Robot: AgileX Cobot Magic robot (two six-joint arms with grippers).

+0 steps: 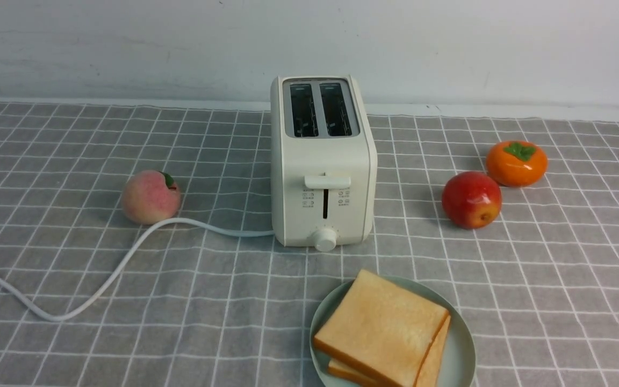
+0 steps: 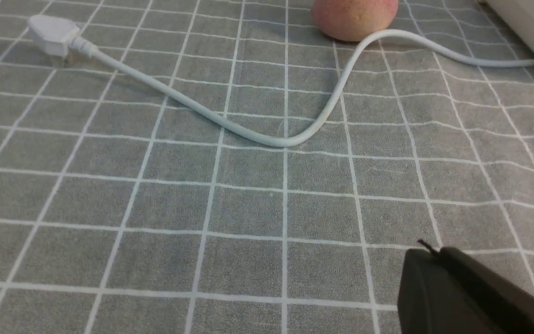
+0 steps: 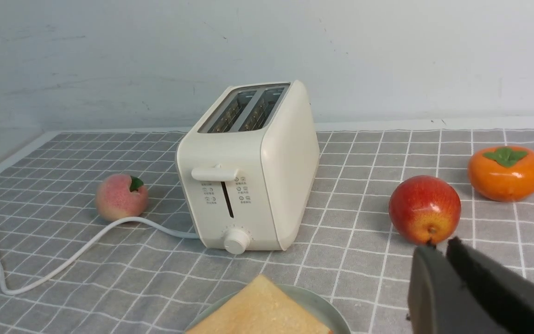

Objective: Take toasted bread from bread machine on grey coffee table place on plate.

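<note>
From the front, both slices of toasted bread (image 1: 382, 329) lay stacked on the plate (image 1: 462, 349) just before the bread machine (image 1: 322, 161), its slots empty; the task looked finished, only a retreat remaining. The left gripper (image 2: 429, 260) hung pinched shut over grey coffee table (image 2: 155, 195) cloth near the cord (image 2: 290, 139). The right gripper (image 3: 438, 260), nearly closed and empty, hovered beside the plate, below a plain white wall (image 3: 155, 55).
</note>
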